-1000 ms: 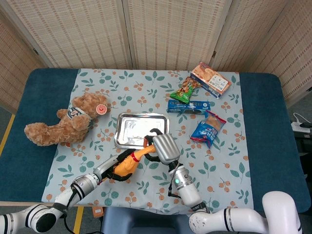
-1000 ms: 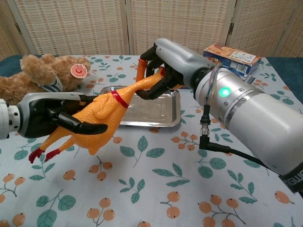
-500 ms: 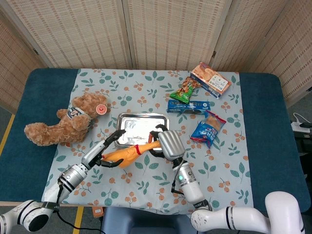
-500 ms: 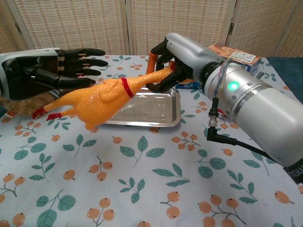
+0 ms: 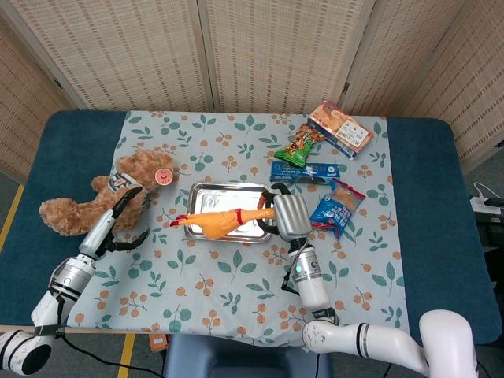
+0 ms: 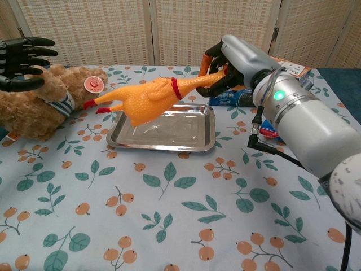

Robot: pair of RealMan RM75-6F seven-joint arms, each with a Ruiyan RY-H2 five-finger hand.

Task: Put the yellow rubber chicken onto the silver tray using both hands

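The yellow rubber chicken (image 5: 224, 222) (image 6: 146, 99) hangs level above the silver tray (image 5: 206, 196) (image 6: 186, 139), its red feet pointing left. My right hand (image 5: 288, 214) (image 6: 232, 63) grips its orange head and neck at the tray's right side. My left hand (image 5: 110, 222) (image 6: 21, 62) is open, fingers spread, well to the left in front of the teddy bear and clear of the chicken.
A brown teddy bear (image 5: 102, 194) (image 6: 42, 96) lies left of the tray. Snack packets (image 5: 335, 208) and a box (image 5: 339, 128) sit to the right and behind. The floral cloth (image 6: 169, 226) covers the near table.
My left hand has let go of the chicken and drawn away to the left. My right hand has carried the chicken forward, over the tray.
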